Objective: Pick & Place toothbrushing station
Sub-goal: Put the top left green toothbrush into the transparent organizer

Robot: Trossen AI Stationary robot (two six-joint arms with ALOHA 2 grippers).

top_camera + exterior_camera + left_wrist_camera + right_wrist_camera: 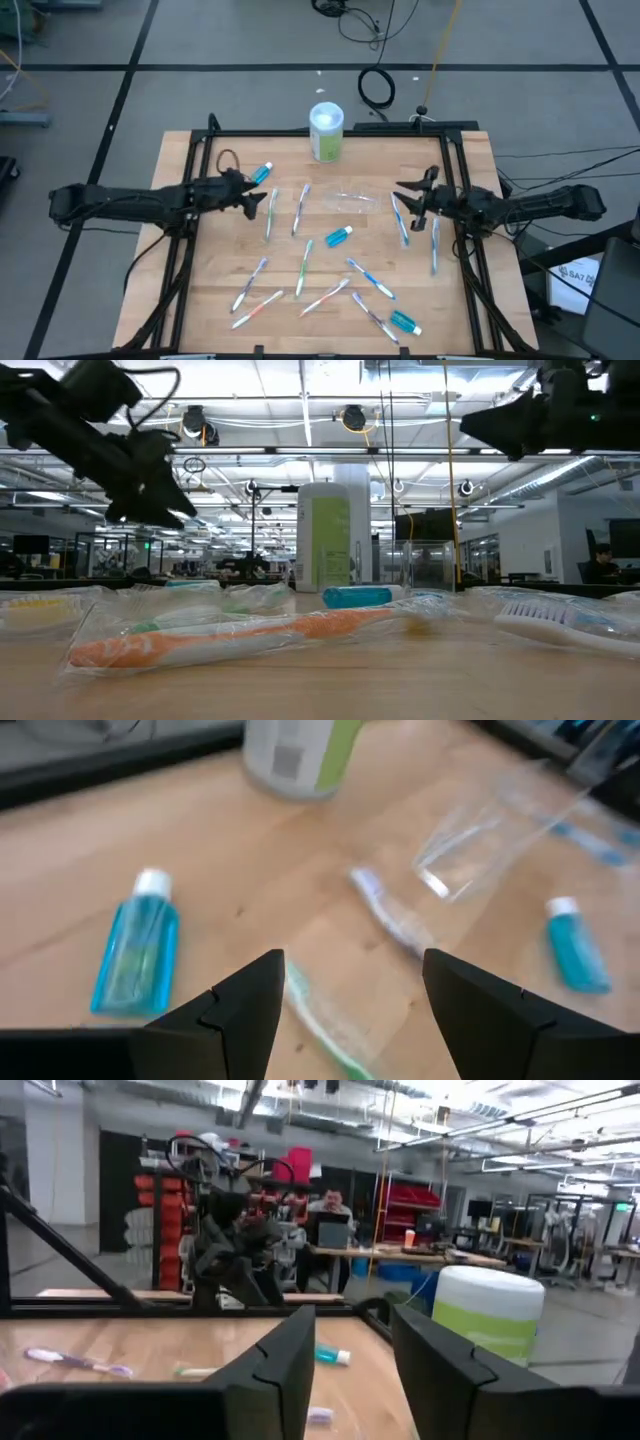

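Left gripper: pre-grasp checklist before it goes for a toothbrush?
1. Left gripper fingers open: ok, nothing between them.
2. Target below: ok, the green toothbrush lies between the fingers in the left wrist view.
3. Gripper lowered to the table: not ok, low view shows it raised.
4. Neighbours: cannot tell; a purple-tipped toothbrush lies close by.
5. Clear plastic bag within reach, mid-table: ok.
6. Right gripper out of the way, at the right edge, open: ok.

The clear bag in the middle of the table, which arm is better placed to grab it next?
Probably the left. The left gripper is open and its wrist view faces the clear bag. The right gripper, also open, is nearer, but its wrist view looks level across the table.
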